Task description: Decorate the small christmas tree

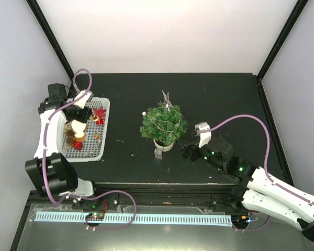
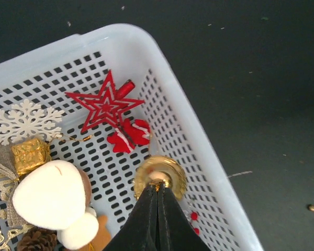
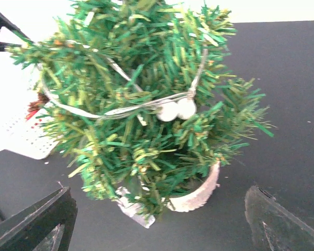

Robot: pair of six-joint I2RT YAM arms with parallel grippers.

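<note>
The black table carries everything. On it, directly below the left gripper, sits a white perforated basket. The gripper hangs over the half of the basket farther from the left arm's base.

The small christmas tree stands upright in its cream-white pot near the middle of the table. It is just in front of the right gripper and well apart from the left one. In the right wrist view the bushy green branches fill the space ahead of the fingers, and the pot sits between the two finger lines but farther out. No contact with it shows. This gripper is spread wide: one dark finger is at the lower left corner of that view and the other at the lower right.

A silver ribbon loops through the branches facing the right gripper. It ends in two white beads.

The left gripper's fingers are pressed together with no gap between them. Their tips are at the top middle of a round gold ornament. I cannot tell whether they pinch any part of it.

Left of the fingers in the wrist view lies a cream plush figure. Beyond the tips lies a red openwork star, with a small red bow between the star and the gold ornament. Farther left are a white snowflake and a gold gift box. A pine cone sits at the bottom edge.
</note>
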